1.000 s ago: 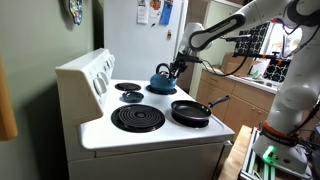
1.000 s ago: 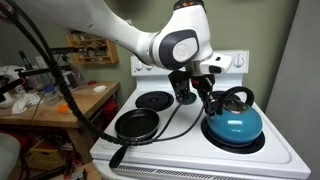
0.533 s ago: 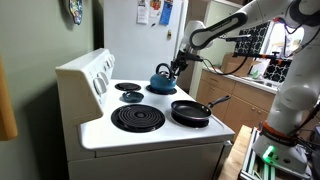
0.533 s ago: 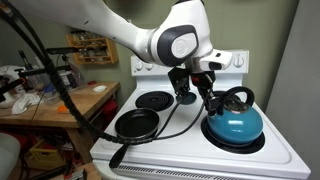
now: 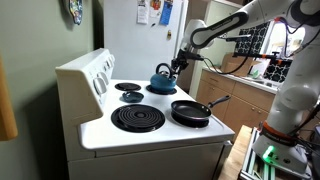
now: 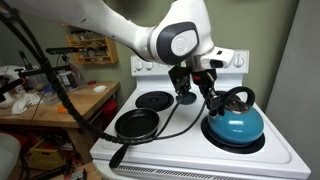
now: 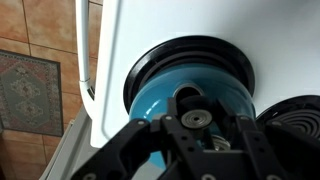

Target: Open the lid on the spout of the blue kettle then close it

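White stove [image 6: 185, 137], blue kettle [image 6: 234, 126], pincer [image 6: 212, 101] just beside

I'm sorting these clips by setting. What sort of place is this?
Probably a kitchen corner set up inside a lab or workshop: a white electric stove carries a blue kettle and a black frying pan, while a cluttered workbench stands alongside.
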Action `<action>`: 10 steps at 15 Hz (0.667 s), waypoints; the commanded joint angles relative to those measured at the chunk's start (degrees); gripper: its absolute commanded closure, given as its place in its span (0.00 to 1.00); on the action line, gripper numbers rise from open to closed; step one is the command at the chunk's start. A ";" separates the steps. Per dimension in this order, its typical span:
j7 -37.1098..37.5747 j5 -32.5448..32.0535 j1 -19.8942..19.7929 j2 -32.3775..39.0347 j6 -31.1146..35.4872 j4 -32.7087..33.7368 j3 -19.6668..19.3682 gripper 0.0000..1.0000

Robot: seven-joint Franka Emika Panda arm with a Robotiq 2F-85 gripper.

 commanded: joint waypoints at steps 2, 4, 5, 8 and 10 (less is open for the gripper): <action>-1.44 -0.04 -0.37 -1.34 -1.02 0.64 -0.90 0.83; -2.21 0.24 -0.43 -1.38 -1.00 0.94 -1.14 0.83; -2.60 0.42 -0.42 -1.32 -0.98 1.11 -1.24 0.83; -3.68 0.76 -0.34 -0.98 -0.84 1.71 -1.38 0.83; -4.29 1.14 -0.24 -0.83 -0.87 1.90 -1.38 0.83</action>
